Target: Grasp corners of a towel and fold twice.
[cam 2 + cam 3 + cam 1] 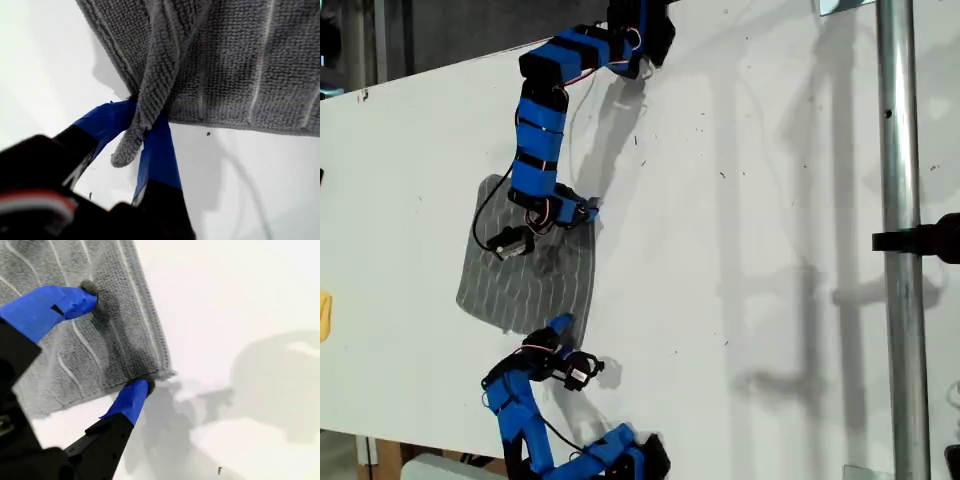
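Lying flat on the white table (770, 250), the towel (535, 280) is seen in the exterior view as a grey, pale-striped, roughly square cloth, with 1 blue arm reaching it from each of 2 opposite sides. A metal pole (900, 250) stands well apart from the towel, toward the exterior view's right.

My first gripper (560, 324) is placed at the towel edge nearest the exterior view's bottom, close to the corner on that view's right. In the first wrist view my first gripper (142, 117) is clenched on the towel (240, 60): a rolled corner tip (125, 150) is pinched between the 2 blue-taped fingers and sticks out past them. A ridge of cloth is drawn up from the pinch into the rest of the towel, and a shadow is cast under the raised edge beside it.

My second gripper (582, 212) is placed at the towel corner toward the exterior view's top right. In the second wrist view my second gripper (117, 337) is spread wide, nothing clamped. 1 finger (75, 300) is pressed tip-down onto the towel (60, 355), inside the hem. The other finger (132, 397) is touching the hem from the table side, just beside the squared corner (167, 372). The cloth between the 2 tips is shadowed and lies flat.
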Robot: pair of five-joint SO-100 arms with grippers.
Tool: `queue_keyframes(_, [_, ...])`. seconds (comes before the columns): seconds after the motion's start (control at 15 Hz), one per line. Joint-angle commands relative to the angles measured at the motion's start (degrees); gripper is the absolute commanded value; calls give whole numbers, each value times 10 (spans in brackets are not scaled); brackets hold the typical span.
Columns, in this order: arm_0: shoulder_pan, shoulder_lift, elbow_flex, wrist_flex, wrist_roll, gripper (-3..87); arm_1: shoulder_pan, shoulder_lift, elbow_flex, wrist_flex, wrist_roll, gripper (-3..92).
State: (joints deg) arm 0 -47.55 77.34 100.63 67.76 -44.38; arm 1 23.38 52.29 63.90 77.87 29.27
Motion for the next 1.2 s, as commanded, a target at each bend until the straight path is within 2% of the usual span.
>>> queue_keyframes(0.0, [-5, -25, -46, -6, -11, 277, -5, 38, 4, -5, 7, -2])
queue_keyframes(0.13, [-11, -42, -56, -8, -7, 150, -4, 40, 10, -7, 8, -2])
queue_keyframes(0.2, [-10, -47, -62, -8, 0, 9, -3, 40, 13, -8, 8, -2])
queue_keyframes(0.27, [-4, -47, -62, -8, 4, -29, -2, 40, 17, -11, 10, -2])
queue_keyframes(0.4, [18, -25, -63, 1, -2, -29, 0, 52, 31, -11, 19, -2])
queue_keyframes(0.53, [77, 33, -50, 29, -22, -29, -27, 121, 91, -5, 45, -3])
queue_keyframes(0.67, [182, 140, 9, 45, -92, -29, -98, 236, 181, 11, 107, -3])
queue_keyframes(0.8, [319, 247, 65, 40, -193, -29, -201, 316, 221, 47, 194, -3])
queue_keyframes(1.0, [521, 294, 107, 12, -387, -29, -375, 330, 204, 63, 338, -3])
queue_keyframes(1.13, [612, 284, 104, -22, -468, -29, -458, 265, 112, 65, 395, -3])
